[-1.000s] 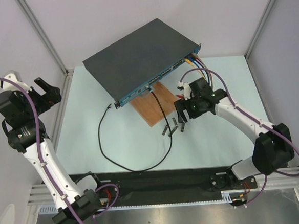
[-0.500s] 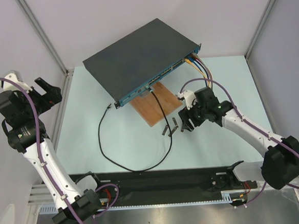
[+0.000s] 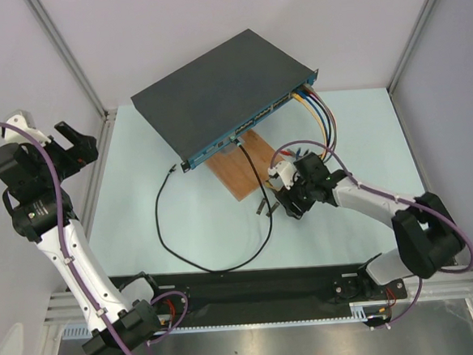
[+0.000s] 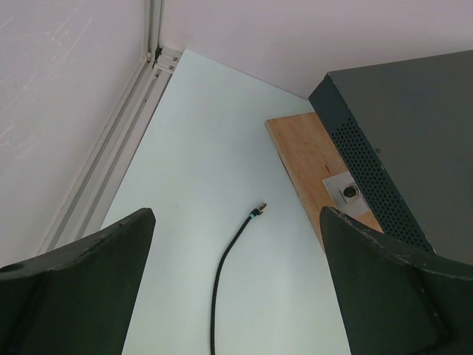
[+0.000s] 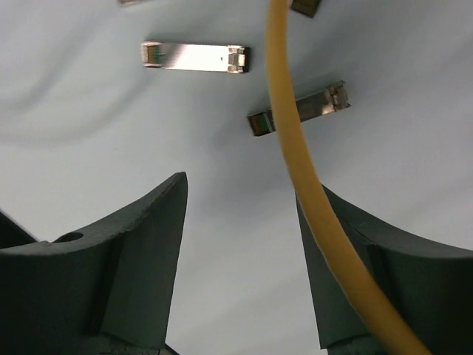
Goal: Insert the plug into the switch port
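Note:
The switch (image 3: 214, 86) is a flat black box at the back, its teal port face (image 3: 253, 121) turned to the front. A black cable (image 3: 258, 192) runs from a port, loops forward and ends in a free plug (image 3: 173, 169), also in the left wrist view (image 4: 259, 209). Several small metal modules (image 3: 264, 204) lie by the wooden board (image 3: 248, 172); two show in the right wrist view (image 5: 194, 56). My right gripper (image 3: 292, 206) is open and empty, low just right of them (image 5: 240, 222). My left gripper (image 3: 76, 144) is open and empty, raised at the far left (image 4: 236, 281).
Yellow, blue and red cables (image 3: 324, 123) arc from the switch's right end to the right arm; the yellow one (image 5: 295, 148) crosses in front of my right finger. A metal frame rail (image 4: 118, 148) runs along the table's left edge.
My right gripper has moved nearer, down to the table beside the small metal modules. The left arm has not moved.

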You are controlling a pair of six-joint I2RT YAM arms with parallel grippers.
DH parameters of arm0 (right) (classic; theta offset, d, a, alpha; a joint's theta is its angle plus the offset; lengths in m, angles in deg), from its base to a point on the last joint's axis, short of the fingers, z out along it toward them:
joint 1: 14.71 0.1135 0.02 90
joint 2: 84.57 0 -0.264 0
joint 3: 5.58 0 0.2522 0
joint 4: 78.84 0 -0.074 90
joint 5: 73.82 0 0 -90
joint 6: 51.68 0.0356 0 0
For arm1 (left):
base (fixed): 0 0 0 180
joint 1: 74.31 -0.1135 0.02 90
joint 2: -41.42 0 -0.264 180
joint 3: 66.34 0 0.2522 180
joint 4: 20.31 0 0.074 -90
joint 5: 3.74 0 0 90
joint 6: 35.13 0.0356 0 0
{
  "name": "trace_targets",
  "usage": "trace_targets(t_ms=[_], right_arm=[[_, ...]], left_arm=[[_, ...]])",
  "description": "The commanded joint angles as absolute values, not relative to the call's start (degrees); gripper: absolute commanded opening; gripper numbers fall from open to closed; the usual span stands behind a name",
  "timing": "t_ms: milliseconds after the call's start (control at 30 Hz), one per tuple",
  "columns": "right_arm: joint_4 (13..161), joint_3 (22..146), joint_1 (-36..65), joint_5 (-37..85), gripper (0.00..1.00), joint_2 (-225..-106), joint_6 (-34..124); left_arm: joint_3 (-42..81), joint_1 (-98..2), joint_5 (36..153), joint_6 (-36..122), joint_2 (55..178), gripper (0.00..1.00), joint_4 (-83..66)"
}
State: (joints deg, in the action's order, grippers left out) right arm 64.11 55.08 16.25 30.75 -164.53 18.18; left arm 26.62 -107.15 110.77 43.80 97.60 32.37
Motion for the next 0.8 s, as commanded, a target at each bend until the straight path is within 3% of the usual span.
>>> trace_targets(t_ms=[0,200,500,767], right_arm=[[69.2,55.6,16.3,23.7,0.64,-168.8,22.3],[71.3,56.6,16.4,20.0,0.63,-172.2,28.2],[71.7,59.5,16.4,20.7,0.73,-175.9,32.9],[71.9,60.8,16.4,18.7,0.64,-180.0,32.7]], left_arm=[[27.1,-106.7,112.1,43.3,97.1,1.0,30.0],[26.6,-106.6,111.5,43.1,97.2,1.0,30.0],[25.7,-106.7,111.1,43.3,97.0,1.0,29.6],[25.6,-106.6,110.7,43.6,97.1,1.0,29.4]])
